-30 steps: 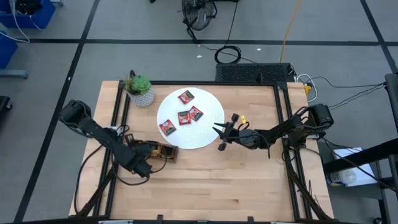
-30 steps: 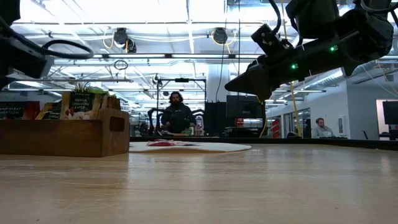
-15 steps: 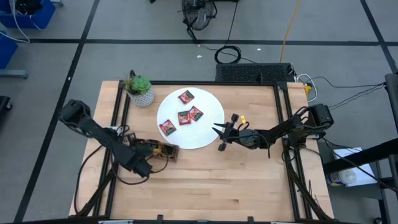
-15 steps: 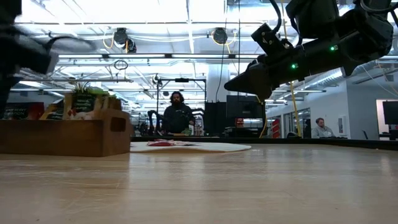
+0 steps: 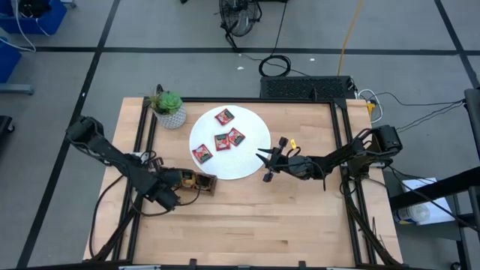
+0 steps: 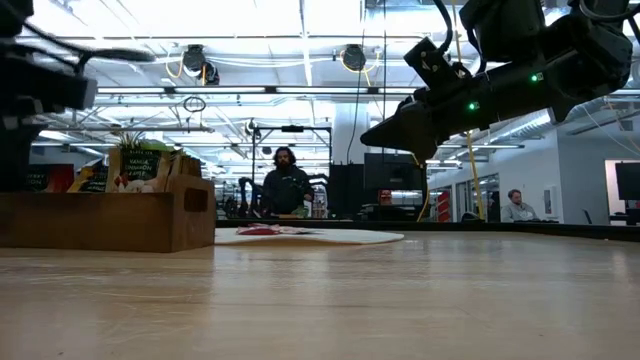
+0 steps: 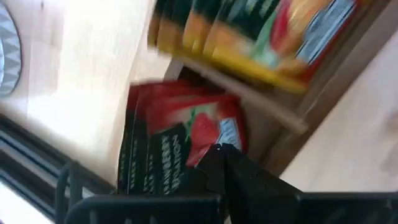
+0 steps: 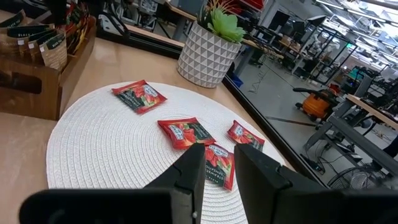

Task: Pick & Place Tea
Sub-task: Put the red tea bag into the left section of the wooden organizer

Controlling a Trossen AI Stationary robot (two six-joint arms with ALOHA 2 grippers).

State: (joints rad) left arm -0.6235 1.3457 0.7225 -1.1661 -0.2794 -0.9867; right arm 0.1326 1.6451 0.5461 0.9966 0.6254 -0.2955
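Left hand (image 5: 166,196) shifted, closed fingertips hidden among red sachets (image 7: 180,140)

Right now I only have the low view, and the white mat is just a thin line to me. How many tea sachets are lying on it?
Observer: From above, four red sachets lie on the white disc.
Operator: Is the right gripper over that disc?
Observer: Yes. The right gripper's fingertips hang just inside the disc's right edge, its fingers open with nothing between them.
Operator: And the left one, behind the wooden tray?
Observer: The left gripper is shut, its tip down at the stacked red sachets in one compartment of the wooden tray. I cannot tell whether it holds one.
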